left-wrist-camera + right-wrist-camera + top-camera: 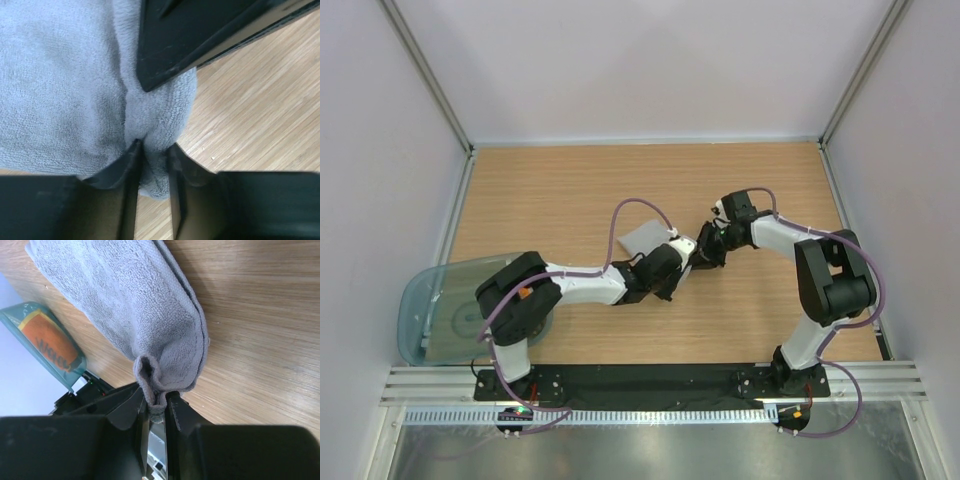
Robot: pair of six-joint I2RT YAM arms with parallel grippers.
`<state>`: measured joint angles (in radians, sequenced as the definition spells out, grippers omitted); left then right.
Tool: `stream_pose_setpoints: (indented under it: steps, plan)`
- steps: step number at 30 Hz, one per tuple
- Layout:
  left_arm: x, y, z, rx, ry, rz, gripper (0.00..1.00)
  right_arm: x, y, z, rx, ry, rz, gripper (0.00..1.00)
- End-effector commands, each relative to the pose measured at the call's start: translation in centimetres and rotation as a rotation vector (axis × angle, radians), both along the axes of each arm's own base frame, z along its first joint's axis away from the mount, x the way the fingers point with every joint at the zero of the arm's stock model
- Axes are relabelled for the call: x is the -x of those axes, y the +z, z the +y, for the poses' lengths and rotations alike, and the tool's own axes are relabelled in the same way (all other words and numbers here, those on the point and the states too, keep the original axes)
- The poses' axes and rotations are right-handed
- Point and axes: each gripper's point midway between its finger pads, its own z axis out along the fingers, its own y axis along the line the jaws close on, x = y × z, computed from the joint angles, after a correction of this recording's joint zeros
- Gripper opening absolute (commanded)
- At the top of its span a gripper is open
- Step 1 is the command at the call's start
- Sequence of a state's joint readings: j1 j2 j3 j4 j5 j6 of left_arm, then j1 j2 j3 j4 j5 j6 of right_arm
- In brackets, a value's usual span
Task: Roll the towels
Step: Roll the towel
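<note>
The light grey rectangular terry towel lay bunched near the middle of the wooden table. It appeared soft, light and limp, likely to sag or unroll unless pinched through its full thickness at an edge fold. The left gripper was clamped on one such fold, and the right gripper was clamped on a bunched corner close beside it. The small bright orange towel lay in the translucent teal plastic tub at the near left.

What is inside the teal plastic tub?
An orange cloth, seen through the translucent wall of the teal tub in the right wrist view. From above, the left arm covers part of the tub, so the rest of its inside is hidden.
</note>
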<state>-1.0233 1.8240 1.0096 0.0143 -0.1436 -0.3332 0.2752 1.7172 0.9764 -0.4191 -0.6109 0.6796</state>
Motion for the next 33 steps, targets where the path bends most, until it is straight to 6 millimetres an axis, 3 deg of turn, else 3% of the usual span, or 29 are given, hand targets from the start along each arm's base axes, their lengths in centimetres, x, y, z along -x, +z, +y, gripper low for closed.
stream_pose_setpoints:
  steps: [1,7,10,11,14,18,25,27,28,29,33]
  plan:
    - [2.6,-4.2,3.0,-0.112,-0.008,0.1,0.18,0.1,0.7,0.2,-0.078,0.004,0.026,0.01]
    - [2.8,-2.7,1.8,-0.094,-0.005,0.155,0.07,0.3,-0.9,-1.5,-0.009,-0.008,0.034,0.02]
    - [2.9,-1.5,0.8,-0.066,0.008,0.214,0.05,-0.1,-1.5,-3.1,0.104,-0.016,0.011,0.29]
    - [2.9,-1.2,0.5,-0.052,0.016,0.238,0.05,-0.2,-1.3,-3.4,0.127,-0.017,-0.002,0.47]
    - [3.3,-1.0,0.3,-0.047,0.042,0.372,0.01,-1.5,0.1,-4.6,0.207,-0.04,-0.056,0.68]
    - [3.4,-0.1,-0.3,0.039,0.064,0.495,0.0,-3.4,2.9,-6.3,0.291,-0.089,-0.142,0.73]
    - [3.3,2.9,-1.2,0.241,0.061,0.726,0.0,-3.6,6.3,-9.4,0.425,-0.182,-0.247,0.77]
    - [3.1,3.9,-1.6,0.32,0.041,0.805,0.0,-3.1,6.6,-9.3,0.41,-0.188,-0.264,0.77]
    - [3.0,4.4,-1.7,0.348,0.055,0.843,0.0,-3.3,7.8,-9.1,0.384,-0.2,-0.313,0.77]
    - [2.8,5.1,-2.0,0.389,0.036,0.87,0.0,-2.8,7.4,-8.8,0.363,-0.19,-0.315,0.77]
    - [0.3,5.1,-0.9,0.439,0.111,0.934,0.0,-1.9,8.4,-7.0,0.228,-0.165,-0.381,0.77]
